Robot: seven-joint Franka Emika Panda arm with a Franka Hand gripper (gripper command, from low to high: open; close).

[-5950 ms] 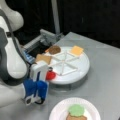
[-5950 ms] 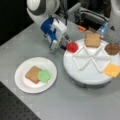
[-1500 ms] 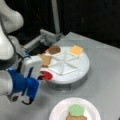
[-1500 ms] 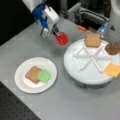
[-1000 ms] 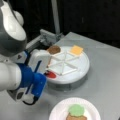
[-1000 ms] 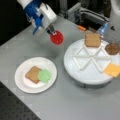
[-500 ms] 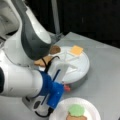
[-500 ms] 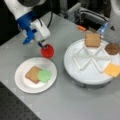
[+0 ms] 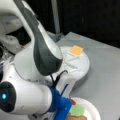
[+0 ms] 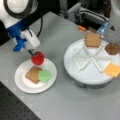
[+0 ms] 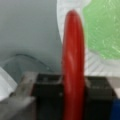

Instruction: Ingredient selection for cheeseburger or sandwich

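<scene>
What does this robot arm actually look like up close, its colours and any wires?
The arm is glossy white with rounded joints and a dark grey stripe. One joint end is black with a small blue light. A black cable runs along it. The gripper has bright blue parts, a white block and dark fingers.

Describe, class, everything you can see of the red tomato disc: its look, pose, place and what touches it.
The red tomato disc is a thin, smooth, glossy round piece, plastic by its look. The gripper holds it on edge, so the wrist view shows it as a narrow upright red strip between the dark fingers. In a front view it hangs over the far rim of the white plate, just above the toast square and green lettuce piece.
</scene>
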